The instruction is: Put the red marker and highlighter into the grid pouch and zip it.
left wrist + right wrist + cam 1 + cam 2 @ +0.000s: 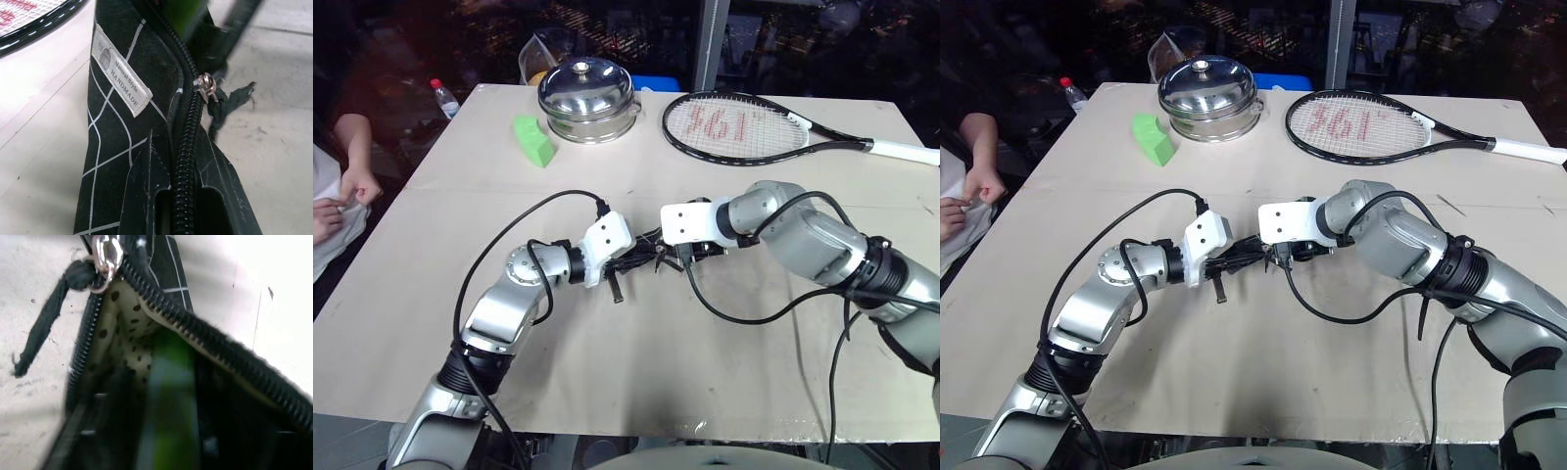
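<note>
The grid pouch (122,122) sits pinched in my left gripper (625,262), mouth unzipped. I see the highlighter (168,401) inside it at my right gripper (677,257); I cannot tell whether its fingers are spread. Bare table (636,362) surrounds the pouch.

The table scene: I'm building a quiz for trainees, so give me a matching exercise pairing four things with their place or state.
Things:
1. grid pouch
2. highlighter
3. tennis racket
4. steel pot

Places or states:
A. lidded, at the table's far edge
B. lying flat, handle to the robot's right
C. partly unzipped, held in the left gripper
D. inside the open pouch

Pairs: 1-C, 2-D, 3-B, 4-A
</note>
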`<state>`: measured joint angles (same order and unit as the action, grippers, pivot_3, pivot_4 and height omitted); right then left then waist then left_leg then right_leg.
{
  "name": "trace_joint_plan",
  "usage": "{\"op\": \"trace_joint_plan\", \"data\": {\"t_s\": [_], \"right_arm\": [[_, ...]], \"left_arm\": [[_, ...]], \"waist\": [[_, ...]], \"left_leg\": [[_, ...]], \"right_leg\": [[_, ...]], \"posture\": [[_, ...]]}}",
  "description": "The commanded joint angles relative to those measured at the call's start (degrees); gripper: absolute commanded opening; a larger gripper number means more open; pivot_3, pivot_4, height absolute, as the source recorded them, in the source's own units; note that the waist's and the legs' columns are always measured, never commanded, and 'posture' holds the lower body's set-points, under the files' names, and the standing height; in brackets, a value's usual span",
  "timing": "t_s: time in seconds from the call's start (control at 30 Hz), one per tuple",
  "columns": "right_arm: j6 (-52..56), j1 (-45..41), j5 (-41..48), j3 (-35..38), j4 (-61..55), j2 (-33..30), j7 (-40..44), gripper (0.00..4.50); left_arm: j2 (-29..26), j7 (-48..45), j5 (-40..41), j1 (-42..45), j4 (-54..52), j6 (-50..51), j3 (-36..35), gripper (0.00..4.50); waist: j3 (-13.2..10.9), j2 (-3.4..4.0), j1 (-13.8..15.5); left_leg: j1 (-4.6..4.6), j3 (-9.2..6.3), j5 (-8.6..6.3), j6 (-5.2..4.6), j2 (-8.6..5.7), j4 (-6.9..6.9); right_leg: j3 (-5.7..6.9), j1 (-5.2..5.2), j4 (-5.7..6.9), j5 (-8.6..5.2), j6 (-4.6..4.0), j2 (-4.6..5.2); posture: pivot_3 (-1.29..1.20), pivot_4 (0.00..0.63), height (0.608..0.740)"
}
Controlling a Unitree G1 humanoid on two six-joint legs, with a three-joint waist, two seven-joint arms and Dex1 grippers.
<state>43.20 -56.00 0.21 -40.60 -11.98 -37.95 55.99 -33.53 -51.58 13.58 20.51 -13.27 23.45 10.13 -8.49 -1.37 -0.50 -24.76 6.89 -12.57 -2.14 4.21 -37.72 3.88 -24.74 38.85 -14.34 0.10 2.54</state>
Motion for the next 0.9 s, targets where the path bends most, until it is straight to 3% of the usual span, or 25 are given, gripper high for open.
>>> {"op": "trace_joint_plan", "data": {"t_s": [0.03, 0.13, 0.27, 0.37, 0.47, 0.6, 0.77, 0.87, 0.9], "right_arm": [[15.35, 1.06, 16.75, 21.75, -8.55, -3.56, 6.98, 3.6], [29.78, 4.4, 30.63, 36.16, -14.7, -4.22, 9.26, 3.6], [38.82, 12.5, 34.47, 41.4, -22.96, -3.05, 2.14, 3.6], [45.0, 21.46, 31.11, 42.02, -27.43, 6.64, -10.52, 3.6], [46.86, 25.21, 29.41, 41.89, -27.9, 15.54, -18.26, 3.6], [45.8, 25.17, 26.43, 42.76, -22.86, 27.87, -27.27, 3.6], [42.87, 20.9, 26.07, 46.49, -16.44, 37.9, -32.99, 3.6], [43.11, 19.06, 26.73, 47.9, -14.95, 39.96, -34.1, 2.82], [43.02, 18.69, 26.63, 48.02, -14.53, 40.28, -34.65, 2.36]], "left_arm": [[0.27, 1.84, 1.38, 0.09, -1.56, 2.23, -2.52, 0.0], [1.29, 2.73, 2.39, 1.22, -1.02, 3.94, -3.32, 0.0], [1.61, 2.83, 2.77, 2.5, -0.58, 4.82, -3.25, 0.0], [2.27, 3.12, 3.91, 3.72, -0.4, 6.12, -3.59, 0.0], [2.44, 3.0, 4.25, 4.53, -0.39, 7.01, -3.7, 0.0], [2.23, 2.43, 4.06, 4.72, -0.65, 7.0, -2.87, 0.0], [2.0, 2.22, 3.38, 4.66, -0.71, 6.62, -1.99, 0.0], [1.77, 2.27, 2.94, 4.73, -0.79, 6.29, -1.55, 0.0], [1.7, 2.31, 2.86, 4.72, -0.85, 6.19, -1.43, 0.0]], "waist": [[-0.04, 0.04, 0.14], [-0.04, 0.05, 0.29], [-0.01, 0.01, 0.11], [-0.03, 0.07, -0.34], [-0.04, 0.1, -0.33], [-0.04, 0.09, -0.31], [-0.04, 0.1, -0.2], [-0.04, 0.1, -0.27], [-0.04, 0.1, -0.26]], "left_leg": [[0.0, -0.01, 0.0, 0.0, 0.0, 0.0], [0.02, -0.11, -0.12, -0.19, 0.0, -0.01], [0.09, -0.23, -0.13, -0.21, 0.03, 0.0], [0.09, -0.21, -0.13, -0.2, 0.03, -0.02], [0.05, -0.19, -0.11, -0.18, 0.01, -0.02], [0.07, -0.2, -0.11, -0.17, 0.0, -0.03], [0.02, -0.17, -0.08, -0.13, -0.03, -0.04], [0.04, -0.18, -0.09, -0.14, -0.02, -0.04], [0.04, -0.2, -0.09, -0.14, -0.02, -0.03]], "right_leg": [[0.0, 0.01, 0.0, 0.01, 0.0, 0.0], [0.07, 0.08, -0.01, 0.01, -0.01, 0.05], [0.11, 0.15, 0.0, 0.0, -0.03, 0.21], [0.04, 0.12, 0.09, 0.0, -0.03, 0.21], [0.03, 0.07, 0.11, 0.01, -0.02, 0.12], [0.03, 0.08, 0.1, 0.01, -0.01, -0.09], [0.03, 0.08, 0.06, 0.01, 0.0, -0.07], [0.04, 0.08, 0.08, 0.01, 0.0, -0.09], [0.05, 0.08, 0.07, 0.01, -0.01, -0.1]], "posture": [[0.0, 0.15, 0.74], [0.0, 0.15, 0.74], [0.0, 0.15, 0.74], [0.0, 0.15, 0.74], [0.0, 0.15, 0.74], [0.0, 0.15, 0.74], [0.0, 0.15, 0.74], [0.0, 0.15, 0.74], [0.0, 0.15, 0.74]]}}
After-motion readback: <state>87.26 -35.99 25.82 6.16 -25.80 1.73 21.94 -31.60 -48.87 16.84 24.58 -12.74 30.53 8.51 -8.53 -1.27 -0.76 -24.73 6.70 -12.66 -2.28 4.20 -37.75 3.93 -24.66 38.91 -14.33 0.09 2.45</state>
